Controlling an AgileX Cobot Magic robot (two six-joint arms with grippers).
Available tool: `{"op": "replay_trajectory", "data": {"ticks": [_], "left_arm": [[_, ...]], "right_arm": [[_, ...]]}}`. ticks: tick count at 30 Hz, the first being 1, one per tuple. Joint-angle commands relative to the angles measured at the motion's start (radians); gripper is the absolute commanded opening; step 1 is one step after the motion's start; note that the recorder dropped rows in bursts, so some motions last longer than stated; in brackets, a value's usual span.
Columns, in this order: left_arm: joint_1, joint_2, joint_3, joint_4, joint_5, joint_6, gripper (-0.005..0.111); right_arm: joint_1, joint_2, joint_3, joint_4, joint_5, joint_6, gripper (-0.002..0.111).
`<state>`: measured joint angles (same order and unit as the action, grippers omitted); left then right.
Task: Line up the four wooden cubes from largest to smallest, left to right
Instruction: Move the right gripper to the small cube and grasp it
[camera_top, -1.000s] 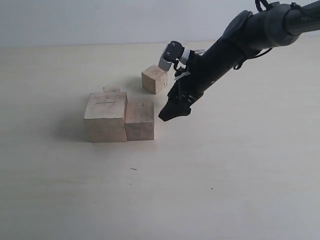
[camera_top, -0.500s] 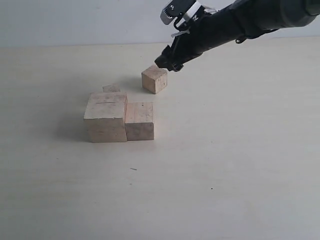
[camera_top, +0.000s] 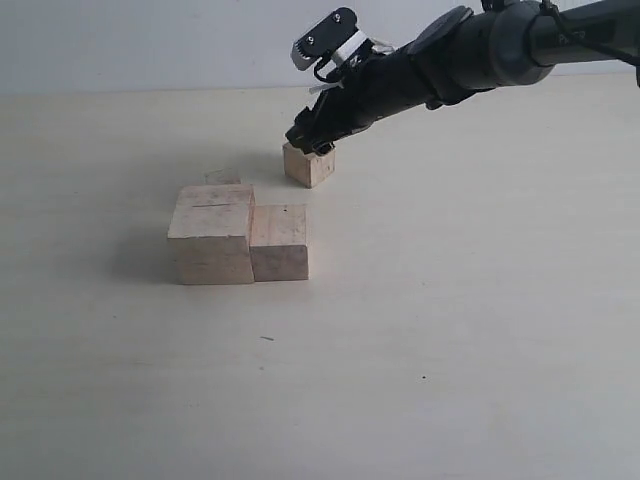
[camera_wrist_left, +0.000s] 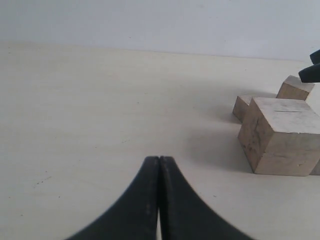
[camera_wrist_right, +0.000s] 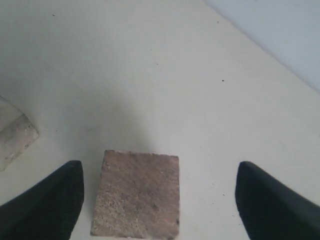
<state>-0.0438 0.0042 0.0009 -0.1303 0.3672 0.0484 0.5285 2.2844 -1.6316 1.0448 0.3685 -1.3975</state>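
Four wooden cubes rest on the pale table. The largest (camera_top: 210, 236), with a thin slit on top, touches the second largest (camera_top: 279, 243) on its right. The smallest (camera_top: 222, 177) peeks out behind the largest. The third cube (camera_top: 308, 165) stands apart, farther back. My right gripper (camera_top: 310, 141) hovers open just above that third cube (camera_wrist_right: 137, 194), which lies between the fingers (camera_wrist_right: 55, 200), nearer one of them and touching neither. My left gripper (camera_wrist_left: 159, 160) is shut and empty, low over bare table, with the largest cube (camera_wrist_left: 280, 135) some way ahead.
A pale wall borders the table at the back. The corner of another cube (camera_wrist_right: 12, 137) shows at the edge of the right wrist view. The right arm (camera_top: 470, 55) reaches in from the upper right.
My right gripper lifted from beside the second largest cube, swung back and left, and came down over the third cube. The cubes have not moved.
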Motion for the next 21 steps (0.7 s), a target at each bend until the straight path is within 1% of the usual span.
{"op": "replay_trajectory", "data": {"ticks": [1,10,12,13,16,17,19,20,21], "left_arm": [[-0.007,-0.004,-0.001,-0.003,-0.007,-0.004,0.000],[-0.007,-0.004,-0.001,-0.003,-0.007,-0.004,0.000],[-0.007,-0.004,-0.001,-0.003,-0.007,-0.004,0.000],[-0.007,-0.004,-0.001,-0.003,-0.007,-0.004,0.000],[-0.007,-0.004,-0.001,-0.003,-0.007,-0.004,0.000],[-0.007,-0.004,-0.001,-0.003,-0.007,-0.004,0.000],[-0.007,-0.004,-0.001,-0.003,-0.007,-0.004,0.000],[-0.007,-0.004,-0.001,-0.003,-0.007,-0.004,0.000],[-0.007,-0.004,-0.001,-0.003,-0.007,-0.004,0.000]], "right_arm": [[0.000,0.016,-0.008,-0.011,0.027,0.045,0.078],[0.000,0.070,-0.008,-0.036,0.043,0.087,0.078],[0.000,0.066,-0.008,-0.036,0.034,0.087,0.075],[0.000,0.064,-0.008,-0.036,0.032,0.087,0.071],[0.000,0.041,-0.008,-0.036,0.036,0.097,0.046],[0.000,0.030,-0.008,-0.047,0.049,0.110,0.032],[0.000,0.006,-0.008,-0.118,0.094,0.157,0.008],[0.000,-0.008,-0.008,-0.162,0.113,0.182,-0.001],[0.000,-0.021,-0.008,-0.215,0.136,0.226,0.001]]}}
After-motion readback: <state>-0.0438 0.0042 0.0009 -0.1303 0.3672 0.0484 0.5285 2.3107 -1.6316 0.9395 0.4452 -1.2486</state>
